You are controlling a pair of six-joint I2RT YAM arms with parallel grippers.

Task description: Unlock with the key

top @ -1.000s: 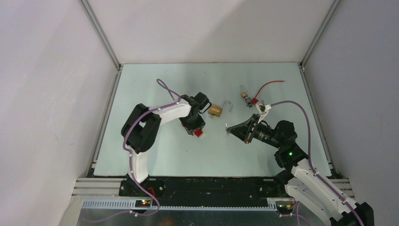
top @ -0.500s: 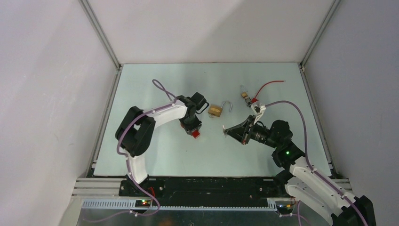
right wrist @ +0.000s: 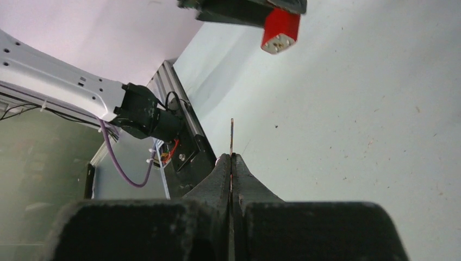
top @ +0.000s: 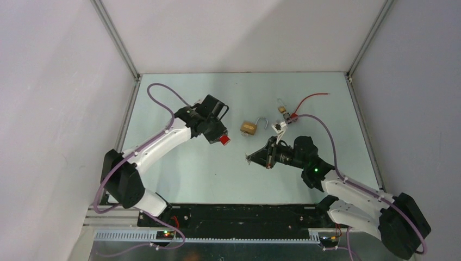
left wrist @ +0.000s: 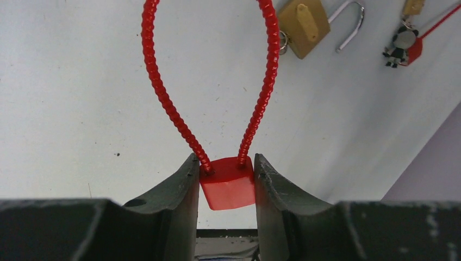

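The key (right wrist: 231,136) shows edge-on as a thin metal blade sticking out of my right gripper (right wrist: 231,159), which is shut on it. In the top view that gripper (top: 252,159) hovers mid-table, pointing left, below the brass padlock (top: 249,128). The padlock lies on the table with its silver shackle (top: 264,122) swung open. My left gripper (left wrist: 225,173) is shut on a red cable padlock (left wrist: 228,185), whose red wire loop (left wrist: 157,81) reaches up toward the brass padlock (left wrist: 305,26). The red padlock sits left of the brass padlock.
Another small brass lock with a red cable padlock lies at the back right. Aluminium rails (top: 122,130) and white walls border the table. The left arm's purple cable (top: 163,89) loops over the back left.
My left gripper closed on the red padlock and lifted it as the arm's elbow swung left. My right gripper slid left toward the table's middle with the key.
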